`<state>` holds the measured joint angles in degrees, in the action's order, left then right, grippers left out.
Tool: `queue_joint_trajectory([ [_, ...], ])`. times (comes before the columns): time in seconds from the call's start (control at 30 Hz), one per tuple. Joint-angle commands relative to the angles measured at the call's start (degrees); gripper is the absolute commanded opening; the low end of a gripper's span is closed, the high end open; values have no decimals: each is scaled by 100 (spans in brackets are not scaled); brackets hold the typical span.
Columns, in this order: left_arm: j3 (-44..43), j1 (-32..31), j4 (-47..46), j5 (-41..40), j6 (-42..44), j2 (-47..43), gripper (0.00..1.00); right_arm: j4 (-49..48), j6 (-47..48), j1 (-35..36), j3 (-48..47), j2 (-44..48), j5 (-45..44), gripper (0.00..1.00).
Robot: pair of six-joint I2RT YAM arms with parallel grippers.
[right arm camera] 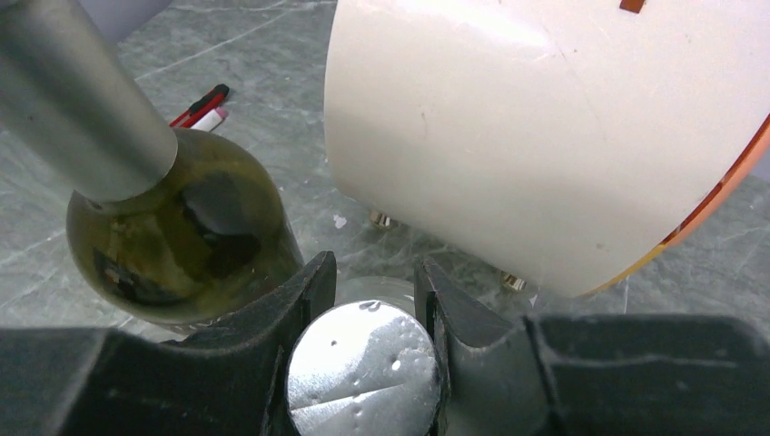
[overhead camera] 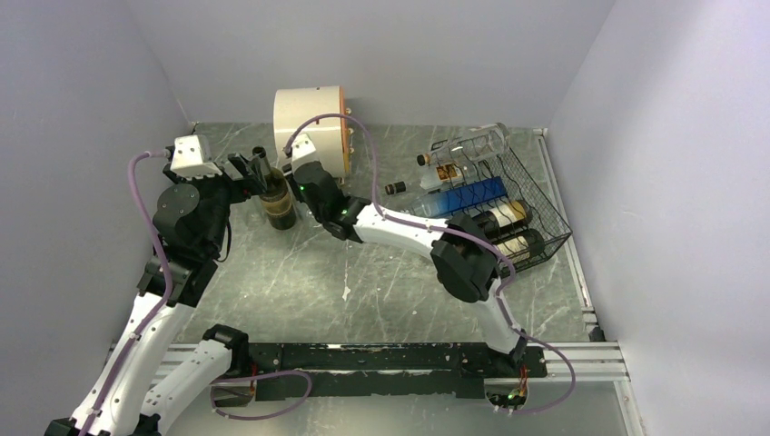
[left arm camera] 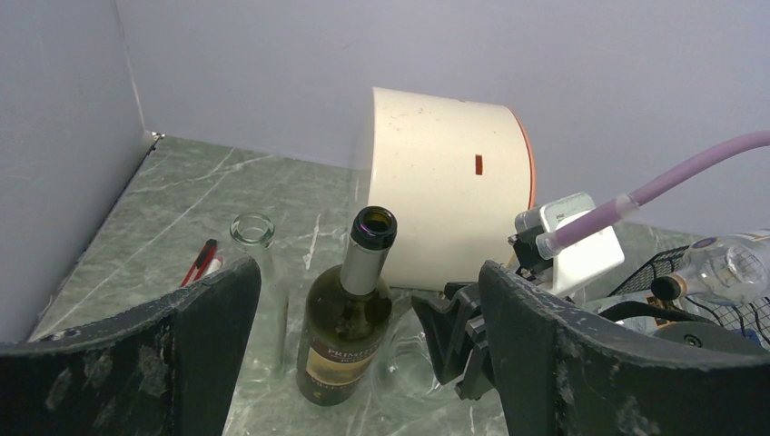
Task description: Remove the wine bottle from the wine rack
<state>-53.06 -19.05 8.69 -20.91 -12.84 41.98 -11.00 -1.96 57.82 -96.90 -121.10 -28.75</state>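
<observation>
Toward the back left of the green marbled desk, the green wine bottle stands upright on its base, uncorked, with a grey foil neck and a pale label. It is off the wine rack and well apart from it. The black wire rack sits at the right side of the desk. A clear bottle lies on top of it, with a blue bottle and two dark labelled bottles lower down.

The left gripper is spread wide. In its wrist view the wine bottle shows in the gap between its two fingers, and neither finger touches the glass. From above, this gripper sits level with the bottle's neck, on the bottle's left.

The right gripper is closed narrow on a silver-topped glass vessel, with one finger pressed on each side of the round metal top. The vessel is just beside the wine bottle, on its right. I cannot tell whether the two touch.

Behind both, the cream drum with an orange rim stands near the back wall. An empty clear glass bottle with an open mouth stands left of the wine bottle. A red-and-black tool lies flat on the desk beyond it.
</observation>
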Motion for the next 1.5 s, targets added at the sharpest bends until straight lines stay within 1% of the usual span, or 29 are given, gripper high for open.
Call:
queue_joint_trajectory([
  [0.0,-13,24,-204,-63,62,-54,93,-980,193,-25,-435,55,-243,0],
  [0.1,-14,24,-202,-65,62,-60,93,-927,132,-47,-447,18,-286,0],
  [0.2,-12,24,-209,-55,62,-67,93,-680,-58,-82,-514,-4,-200,0],
  [0.23,-12,24,-210,-54,62,-68,93,-607,-113,-84,-522,-5,-181,4],
  [0.33,-12,26,-205,-46,62,-72,93,-458,-230,-80,-484,67,-151,36],
  [0.4,-12,24,-209,-41,54,-68,93,-319,-276,-89,-470,128,-116,52],
  [0.43,-14,25,-210,-25,47,-75,93,-225,-285,-88,-501,152,-109,59],
  [0.53,-18,24,-208,6,36,-71,93,123,-313,-81,-654,256,22,74],
  [0.67,-33,24,-188,25,23,-60,93,987,-496,-84,-1016,491,268,87],
  [0.73,-54,20,-164,38,3,-66,93,1429,-653,-82,-984,917,490,89],
  [0.8,-64,2,-147,75,-7,-75,93,1725,-774,-75,-541,1461,634,90],
  [0.9,-64,-11,-137,140,-34,-54,93,2095,-939,-74,422,2420,837,91],
  [0.97,-72,-20,-133,212,-62,-28,93,2341,-858,-76,1133,3090,943,91],
  [1.03,-97,-13,-112,322,-75,-22,93,2561,-670,-78,1788,3672,900,91],
  [1.13,-147,-9,-56,418,-140,-31,93,2948,-388,-84,2466,4345,458,92],
  [1.27,-57,-10,-171,491,-144,-33,93,3109,300,-89,2712,4837,18,92],
  [1.37,-111,-13,-71,469,-201,157,93,3145,690,-148,2626,4923,-971,95],
  [1.4,-135,-13,-54,490,-212,214,93,3144,778,-217,2610,4942,-1103,95],
  [1.47,-123,-16,-70,570,-210,268,93,3176,1087,-538,2618,4967,-922,96],
])
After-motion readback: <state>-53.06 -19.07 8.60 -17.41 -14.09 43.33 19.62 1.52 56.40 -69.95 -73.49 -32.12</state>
